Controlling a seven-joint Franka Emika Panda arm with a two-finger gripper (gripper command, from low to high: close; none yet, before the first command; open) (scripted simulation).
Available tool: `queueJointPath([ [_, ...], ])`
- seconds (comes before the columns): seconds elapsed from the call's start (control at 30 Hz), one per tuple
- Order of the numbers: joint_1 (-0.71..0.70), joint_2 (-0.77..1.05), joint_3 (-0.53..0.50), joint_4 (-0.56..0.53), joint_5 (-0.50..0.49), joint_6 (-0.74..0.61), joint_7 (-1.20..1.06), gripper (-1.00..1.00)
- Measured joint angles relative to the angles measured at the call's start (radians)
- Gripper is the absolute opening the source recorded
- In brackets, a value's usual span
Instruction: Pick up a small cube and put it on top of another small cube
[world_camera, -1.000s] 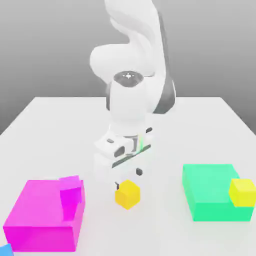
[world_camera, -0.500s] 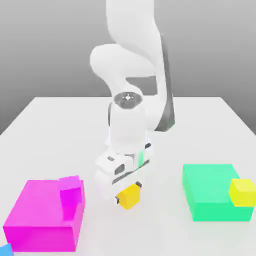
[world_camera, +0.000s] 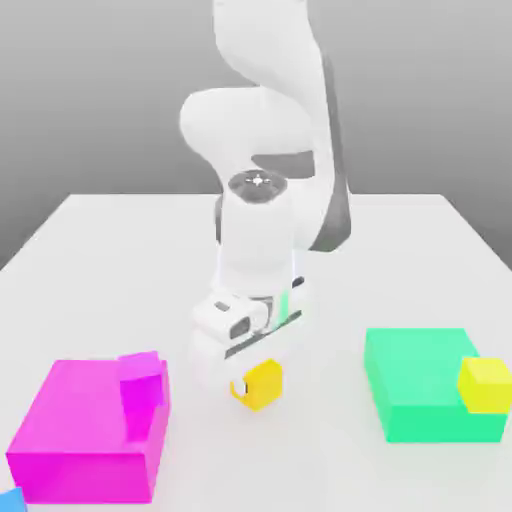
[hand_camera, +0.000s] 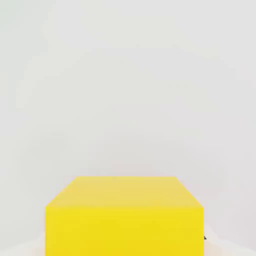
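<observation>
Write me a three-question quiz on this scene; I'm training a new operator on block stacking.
1. True or false: the gripper is shut on the golden cube.
2. Which small cube sits on the green block? A magenta, B lemon-yellow, C blue.
3. What does the magenta cube rest on?

Key: 1 true. 2 B, the lemon cube. 3 The magenta block.
</observation>
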Motion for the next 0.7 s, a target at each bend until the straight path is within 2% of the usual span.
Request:
queueJointPath([
  [0.37, 0.001, -0.165, -0.012, -0.039, -0.031, -0.136, 0.014, -1.0],
  [0.53, 0.087, -0.161, 0.06, 0.067, 0.051, -0.239, 0.078, -1.0],
  [0.7, 0.181, -0.147, 0.133, 0.193, 0.075, -0.351, 0.197, -1.0],
])
